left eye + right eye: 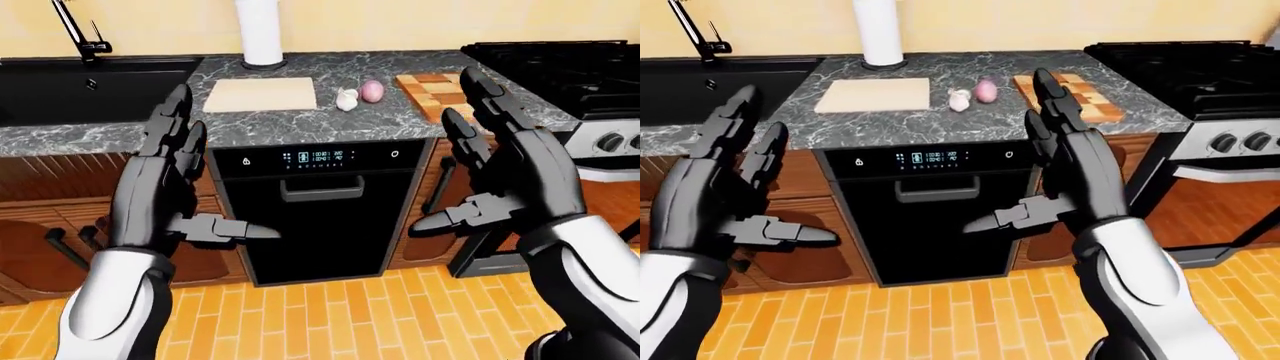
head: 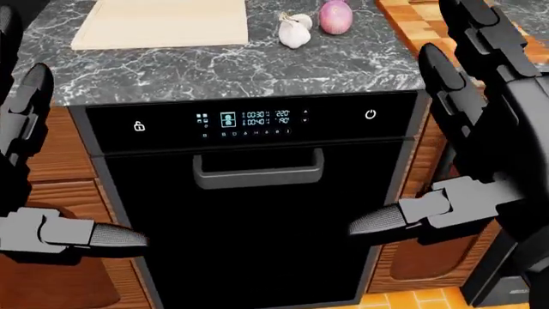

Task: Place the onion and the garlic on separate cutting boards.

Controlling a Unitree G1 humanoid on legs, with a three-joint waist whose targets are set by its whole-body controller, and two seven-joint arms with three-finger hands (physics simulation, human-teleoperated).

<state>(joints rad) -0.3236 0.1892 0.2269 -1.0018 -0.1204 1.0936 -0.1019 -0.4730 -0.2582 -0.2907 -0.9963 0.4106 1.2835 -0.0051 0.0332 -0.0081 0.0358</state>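
Both of your hands are empty. The left hand [image 1: 165,202] and right hand [image 1: 505,176] are raised with fingers spread, hanging on the near side of the counter [image 1: 300,124] above the dishwasher [image 1: 325,210].

The garlic [image 1: 347,99] and the onion [image 1: 372,91] lie just beside each other on the bare counter, garlic to the left. They sit between the pale cutting board [image 1: 261,94] on the left and the checkered wooden board [image 1: 432,94] on the right; neither board carries anything.

Judgement: both items lie far of and between your hands, somewhat nearer the right hand. The onion suits the right board, the garlic the left. Neither item shows a long axis that matters for the grasp.
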